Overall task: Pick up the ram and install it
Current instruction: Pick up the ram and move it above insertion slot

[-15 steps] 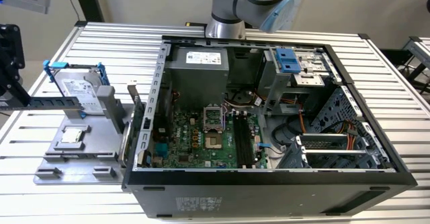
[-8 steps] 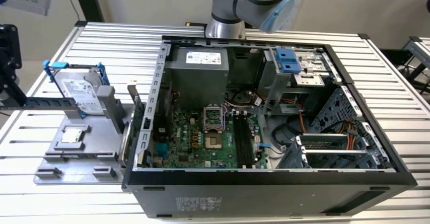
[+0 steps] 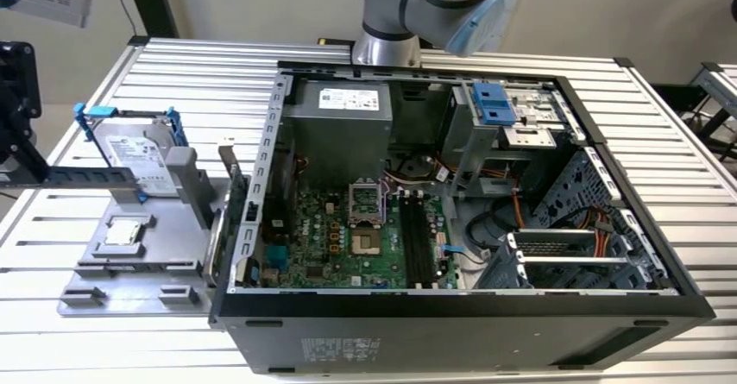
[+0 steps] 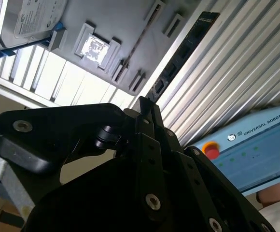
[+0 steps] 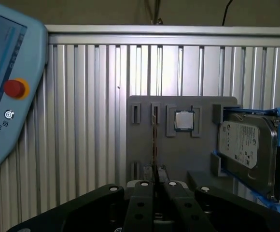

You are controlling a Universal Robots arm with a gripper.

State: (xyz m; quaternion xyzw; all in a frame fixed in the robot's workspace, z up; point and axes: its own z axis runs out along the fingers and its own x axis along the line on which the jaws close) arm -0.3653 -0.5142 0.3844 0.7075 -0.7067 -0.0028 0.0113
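My gripper [image 5: 155,182] is shut on the ram [image 5: 154,140], which I see edge-on as a thin dark line rising from between the fingers [image 5: 141,191]. In the second wrist view the ram [image 4: 178,60] runs as a long dark stick from the gripper [image 4: 142,108] out over the ribbed table. In the exterior view the gripper [image 3: 23,142] is at the far left edge, and the ram [image 3: 92,175] juts out level toward the exterior view's right, above the grey fixture plate [image 3: 161,267].
The open computer case [image 3: 461,308] lies at centre, its black memory slots [image 3: 417,237] on the green motherboard. The fixture plate carries a silver processor chip [image 3: 124,231] and a hard drive in a blue frame [image 3: 138,155]. A teach pendant [image 5: 9,87] is also in view.
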